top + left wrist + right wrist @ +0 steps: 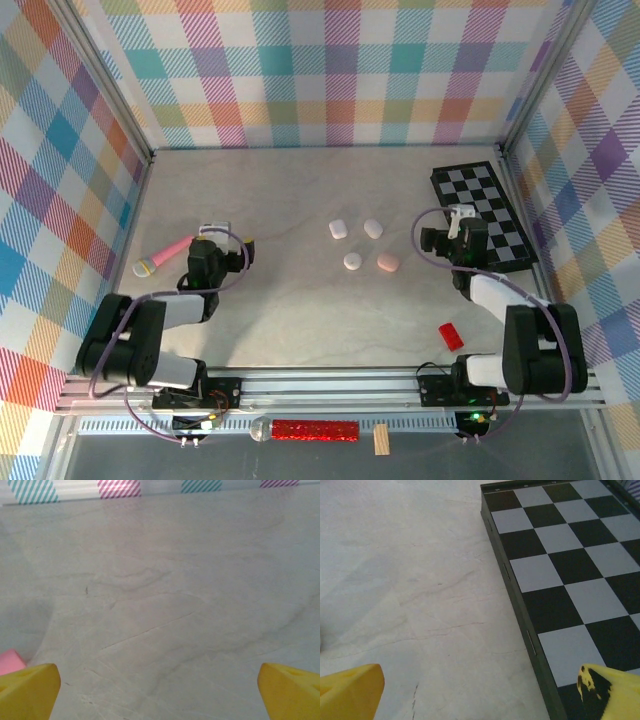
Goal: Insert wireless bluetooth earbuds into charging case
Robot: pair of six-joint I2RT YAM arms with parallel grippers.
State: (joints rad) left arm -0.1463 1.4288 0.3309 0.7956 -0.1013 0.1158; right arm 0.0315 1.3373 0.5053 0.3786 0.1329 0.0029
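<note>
The worktop (300, 330) is a pale stone-look surface with faint grey veining and a few hairline scratches. The light on it is even and soft, so shadows stay short and weak. It is closed in on three sides by the back wall (330, 70), the left wall (50, 180) and the right wall (600, 190), all in one pastel plaid of teal, pink, orange, yellow and purple, with slim aluminium posts (115, 85) at the two back corners. A slotted aluminium rail (330, 385) runs along the near edge, with a dull grey ledge (560, 455) just below it.
</note>
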